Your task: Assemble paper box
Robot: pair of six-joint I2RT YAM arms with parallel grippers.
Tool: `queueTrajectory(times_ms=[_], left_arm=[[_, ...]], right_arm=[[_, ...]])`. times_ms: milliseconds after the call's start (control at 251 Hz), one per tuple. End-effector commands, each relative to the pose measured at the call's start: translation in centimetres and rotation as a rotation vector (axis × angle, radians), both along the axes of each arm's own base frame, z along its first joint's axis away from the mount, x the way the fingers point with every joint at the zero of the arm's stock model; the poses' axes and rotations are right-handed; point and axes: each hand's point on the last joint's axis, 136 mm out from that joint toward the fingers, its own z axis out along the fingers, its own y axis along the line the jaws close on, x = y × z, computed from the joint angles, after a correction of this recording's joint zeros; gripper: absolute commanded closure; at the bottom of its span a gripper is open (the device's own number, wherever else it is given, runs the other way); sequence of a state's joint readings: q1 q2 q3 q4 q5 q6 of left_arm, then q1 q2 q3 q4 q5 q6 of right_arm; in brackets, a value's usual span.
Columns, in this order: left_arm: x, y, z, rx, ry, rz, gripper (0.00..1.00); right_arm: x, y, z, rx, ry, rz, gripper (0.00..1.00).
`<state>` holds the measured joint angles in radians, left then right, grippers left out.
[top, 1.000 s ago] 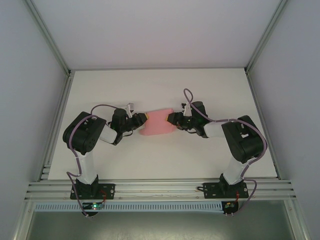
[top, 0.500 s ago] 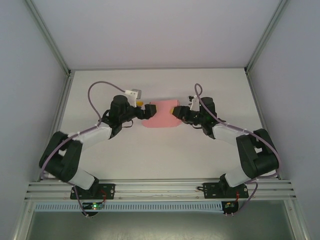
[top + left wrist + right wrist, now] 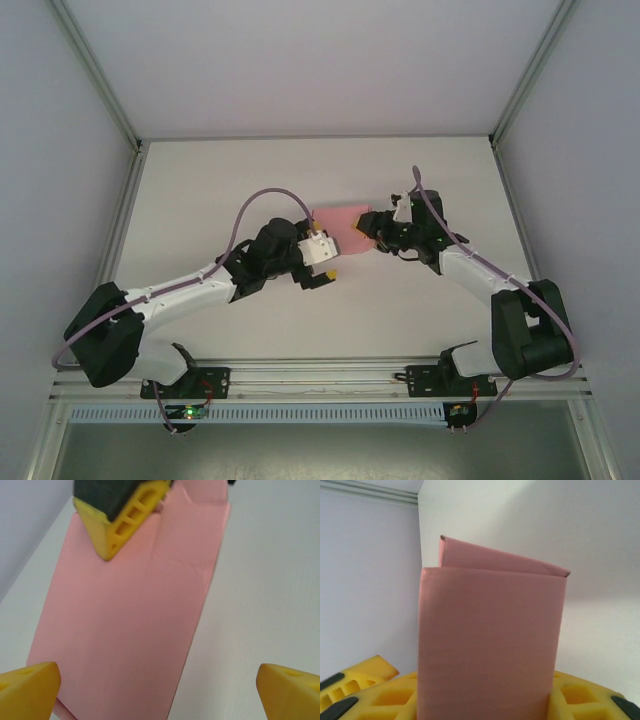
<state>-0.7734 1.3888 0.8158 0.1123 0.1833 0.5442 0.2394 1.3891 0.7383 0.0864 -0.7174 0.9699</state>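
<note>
- Since only the right gripper [image 3: 372, 226] pinches the paper box [image 3: 338, 228], clamped on its right end, we judge that the thin card could swing, bend or slip out if that arm moves sharply.
- We see the box mid-table, between the two grippers, with the left gripper [image 3: 322, 270] spread wide at its near-left corner and gripping nothing.
- If the left jaws close across the flat face and not on an edge or flap, we think they would crease the folded card and not open it up.
- We see that the box hangs above the table [image 3: 200, 190].
- A flap can be made out at the box's end, but no slots. The right wrist view shows a second layer behind the front panel, but the lower end is cut off between the yellow fingers [image 3: 582, 697].
</note>
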Motion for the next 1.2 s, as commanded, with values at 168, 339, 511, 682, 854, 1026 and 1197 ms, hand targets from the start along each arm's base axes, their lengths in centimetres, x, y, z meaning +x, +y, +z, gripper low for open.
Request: queueTrajectory(times_ms=[168, 339, 511, 682, 854, 1026, 1197], left_arm=[[2.7, -0.3, -0.3, 0.120, -0.269, 0.062, 0.00], [4.1, -0.2, -0.2, 0.133, -0.333, 0.116, 0.01], [4.3, -0.2, 0.0, 0.124, -0.361, 0.121, 0.19], [4.3, -0.1, 0.1, 0.134, -0.363, 0.121, 0.33], [4.0, -0.3, 0.3, 0.120, -0.356, 0.104, 0.42], [2.7, -0.5, -1.1, 0.166, -0.250, 0.045, 0.42], [1.4, 0.4, -3.0, 0.211, -0.110, 0.049, 0.53]], right_arm=[[-1.5, 1.1, 2.1, 0.209, 0.254, 0.016, 0.61], [-2.0, 1.3, 1.8, 0.220, 0.299, 0.029, 0.60], [-2.1, 1.5, 1.4, 0.227, 0.322, 0.041, 0.59], [-2.1, 1.6, 1.5, 0.241, 0.328, 0.047, 0.55], [-2.1, 1.5, 1.7, 0.238, 0.317, 0.046, 0.42], [-1.2, 0.8, 3.3, 0.205, 0.227, 0.040, 0.01], [0.7, -2.0, 6.5, 0.062, 0.023, -0.042, 0.01]])
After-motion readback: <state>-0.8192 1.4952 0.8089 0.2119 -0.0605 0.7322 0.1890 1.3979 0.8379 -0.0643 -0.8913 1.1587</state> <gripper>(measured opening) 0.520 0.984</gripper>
